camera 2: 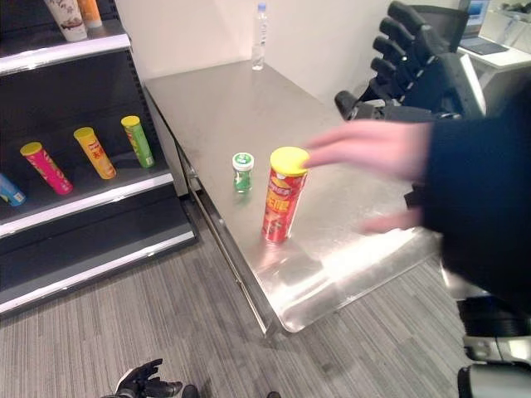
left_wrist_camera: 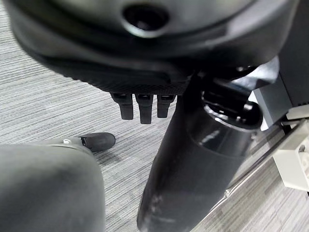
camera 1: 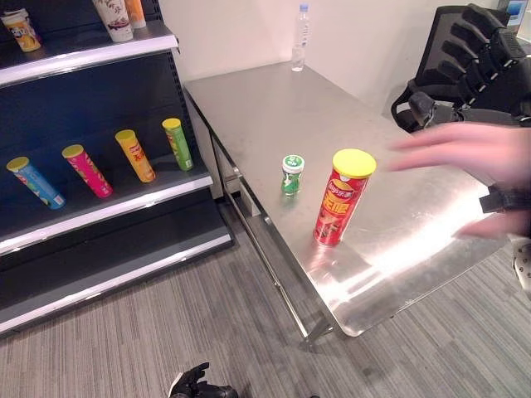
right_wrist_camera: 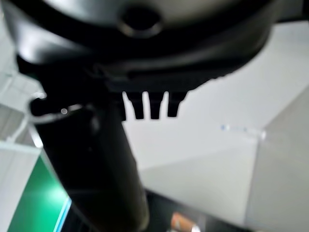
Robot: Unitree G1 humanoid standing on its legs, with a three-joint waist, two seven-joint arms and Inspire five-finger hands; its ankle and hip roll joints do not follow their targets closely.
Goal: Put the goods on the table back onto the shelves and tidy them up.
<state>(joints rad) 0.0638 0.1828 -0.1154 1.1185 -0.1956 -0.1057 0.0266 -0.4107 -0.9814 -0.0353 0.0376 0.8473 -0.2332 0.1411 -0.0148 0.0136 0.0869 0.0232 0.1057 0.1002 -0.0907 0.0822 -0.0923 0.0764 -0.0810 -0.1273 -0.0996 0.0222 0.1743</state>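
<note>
A person's hand (camera 2: pixel 373 149) reaches over the surface (camera 1: pixel 274 108) toward the red can (camera 1: pixel 340 199) — likely positioning it; right hand (camera 1: pixel 477 50) open, raised clear; left hand (camera 1: pixel 199 383) low, seemingly relaxed.

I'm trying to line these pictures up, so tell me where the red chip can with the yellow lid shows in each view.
Left eye view: red chip can stands upright right of centre, near the steel table's front edge.
Right eye view: the can stands at centre; a person's hand reaches toward its lid.
Left wrist view: not in it.
Right wrist view: not in it.
Shared landmark: small green bottle to the can's left.
</note>
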